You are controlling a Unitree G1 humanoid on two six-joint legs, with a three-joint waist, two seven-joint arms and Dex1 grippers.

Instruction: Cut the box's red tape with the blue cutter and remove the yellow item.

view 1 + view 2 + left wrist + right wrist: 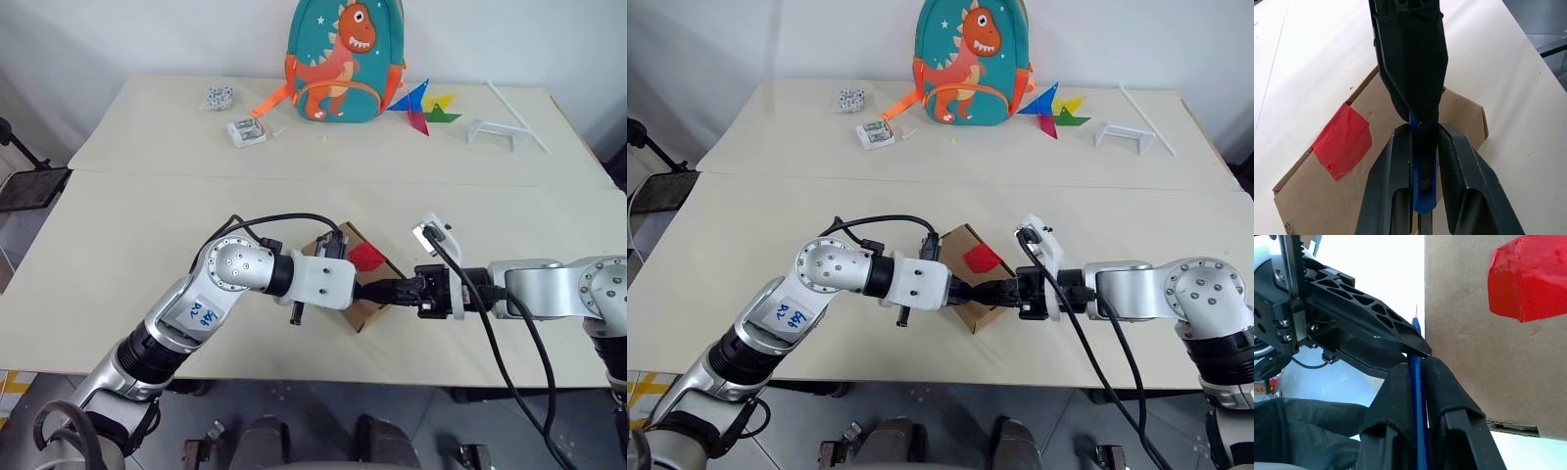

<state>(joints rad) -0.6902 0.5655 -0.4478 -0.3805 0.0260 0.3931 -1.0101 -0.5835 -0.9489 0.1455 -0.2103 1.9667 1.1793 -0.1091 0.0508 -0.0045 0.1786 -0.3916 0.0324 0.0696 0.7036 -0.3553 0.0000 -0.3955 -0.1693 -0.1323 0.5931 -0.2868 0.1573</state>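
The brown cardboard box (363, 311) lies near the table's front edge, with the red tape (366, 257) patch on its top face. Above the box my two grippers meet tip to tip. In the left wrist view my left gripper (1422, 128) is shut on the blue cutter (1423, 186), which stands between its fingers over the box (1462, 110) and beside the red tape (1343, 141). My right gripper (1418, 360) is shut on the same blue cutter (1417, 382) from the opposite side. The yellow item is out of view.
A teal dinosaur backpack (343, 61) stands at the back of the table. A coloured pinwheel (423, 106) and a white wire stand (505, 130) lie to its right. Two small objects (246, 131) lie to its left. Black cables loop over both wrists.
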